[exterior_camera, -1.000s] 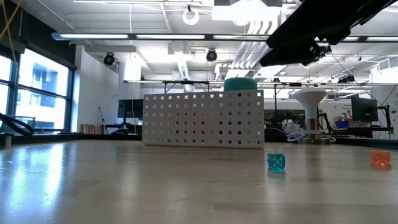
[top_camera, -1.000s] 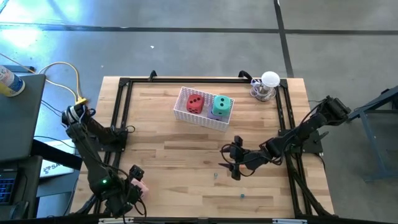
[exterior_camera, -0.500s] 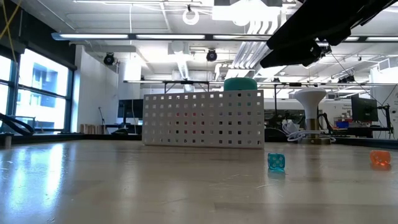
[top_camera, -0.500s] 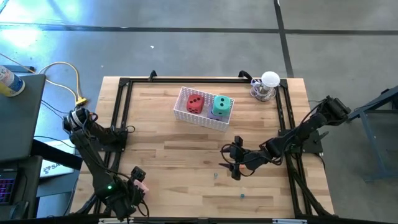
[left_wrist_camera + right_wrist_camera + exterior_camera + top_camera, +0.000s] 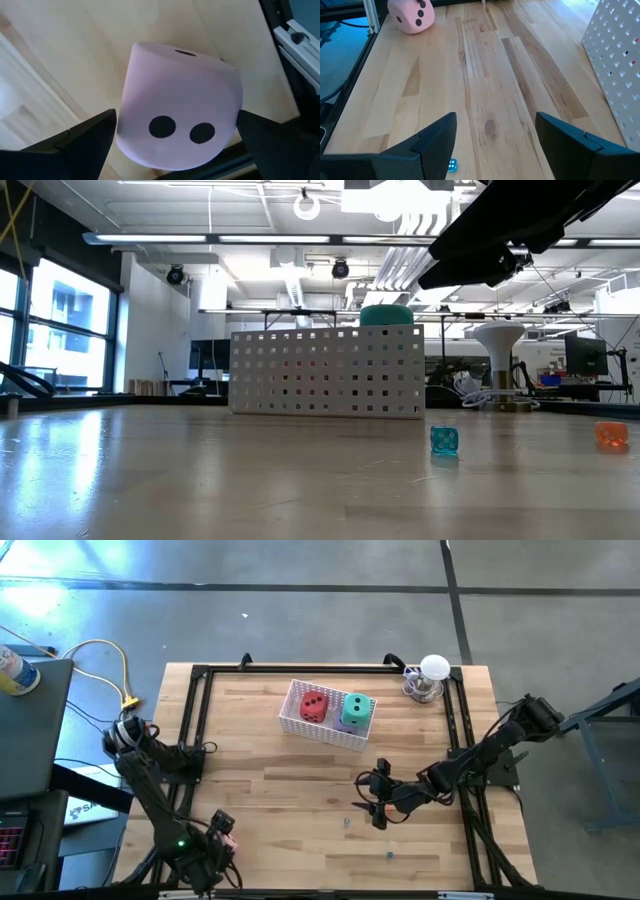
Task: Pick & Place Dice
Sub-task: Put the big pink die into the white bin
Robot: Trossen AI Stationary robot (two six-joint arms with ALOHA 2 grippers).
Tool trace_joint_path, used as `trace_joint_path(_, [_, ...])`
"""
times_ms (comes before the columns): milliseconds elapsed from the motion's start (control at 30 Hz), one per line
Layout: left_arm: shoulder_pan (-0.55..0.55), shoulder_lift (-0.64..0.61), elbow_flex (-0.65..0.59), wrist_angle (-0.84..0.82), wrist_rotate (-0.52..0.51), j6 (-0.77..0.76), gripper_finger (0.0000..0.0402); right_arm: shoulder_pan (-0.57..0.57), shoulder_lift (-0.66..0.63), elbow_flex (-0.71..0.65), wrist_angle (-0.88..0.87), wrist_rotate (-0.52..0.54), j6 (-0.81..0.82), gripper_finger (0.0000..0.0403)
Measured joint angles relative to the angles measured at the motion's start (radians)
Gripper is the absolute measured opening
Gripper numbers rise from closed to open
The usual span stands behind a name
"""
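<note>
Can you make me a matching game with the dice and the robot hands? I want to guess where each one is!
Things:
1. pink die
2. red die
3. green die
4. right gripper

Places:
A. in the white basket, on the side nearer the lamp
B. over the middle of the table, holding nothing
C. at the table's near left corner, between the open fingers of the left gripper
D. in the white basket, on the side farther from the lamp

Pairs: 1-C, 2-D, 3-A, 4-B
</note>
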Motion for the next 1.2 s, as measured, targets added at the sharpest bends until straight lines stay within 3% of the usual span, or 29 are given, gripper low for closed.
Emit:
trace_joint_path(633, [0.052, 0.004, -0.003, 0.045, 0.059, 0.002, 0.0400, 0.000, 0.000, 0.000, -0.001, 0.000, 0.000, 0.0262])
trace_joint_path(1200, [0.125, 0.001, -0.075, 0.187, 0.157, -0.016, 0.0400, 0.000, 0.000, 0.000, -0.003, 0.000, 0.000, 0.0262])
